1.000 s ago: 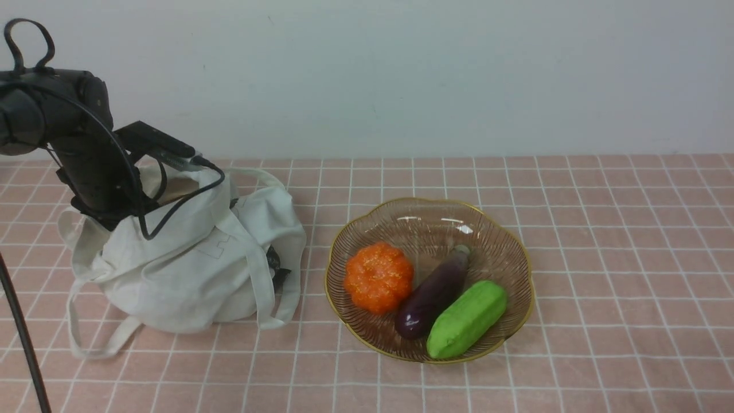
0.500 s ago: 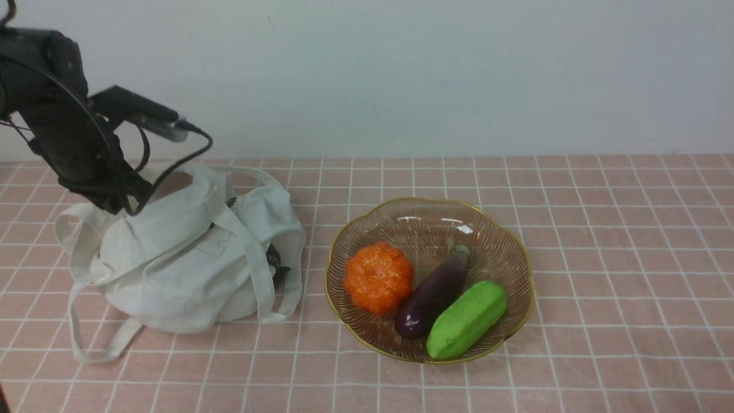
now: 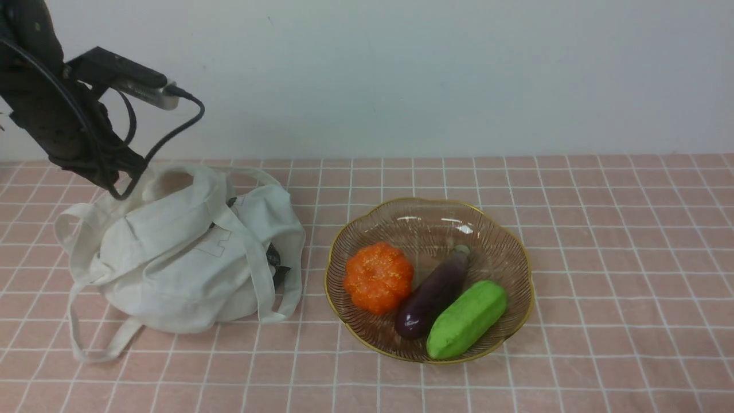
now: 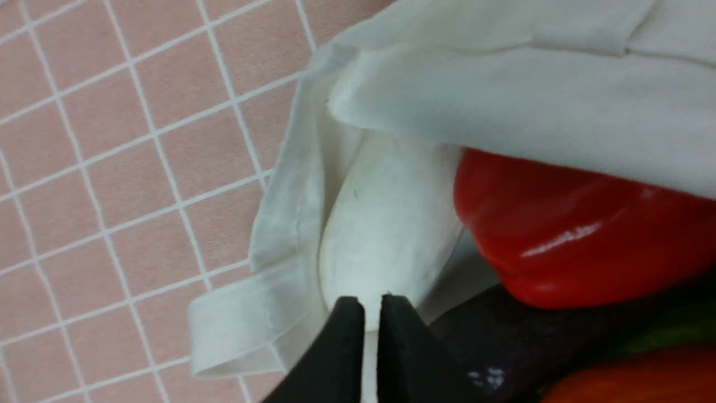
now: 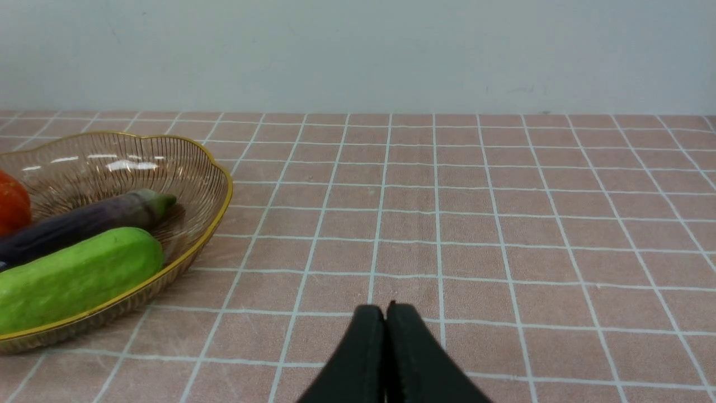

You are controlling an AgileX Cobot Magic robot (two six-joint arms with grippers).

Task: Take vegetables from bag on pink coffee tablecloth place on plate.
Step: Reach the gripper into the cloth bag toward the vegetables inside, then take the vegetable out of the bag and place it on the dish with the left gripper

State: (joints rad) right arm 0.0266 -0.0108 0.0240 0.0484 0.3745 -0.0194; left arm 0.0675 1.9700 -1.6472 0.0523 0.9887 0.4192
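Left gripper (image 4: 372, 305), jaws a sliver apart and grip impossible to tell, sits at the near end of the white radish (image 4: 386, 224), which runs lengthwise away inside the bag (image 4: 503, 95)

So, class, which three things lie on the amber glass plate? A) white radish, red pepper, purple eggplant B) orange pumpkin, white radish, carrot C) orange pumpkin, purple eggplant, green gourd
C: the front view shows the orange pumpkin, purple eggplant and green gourd side by side on the plate.
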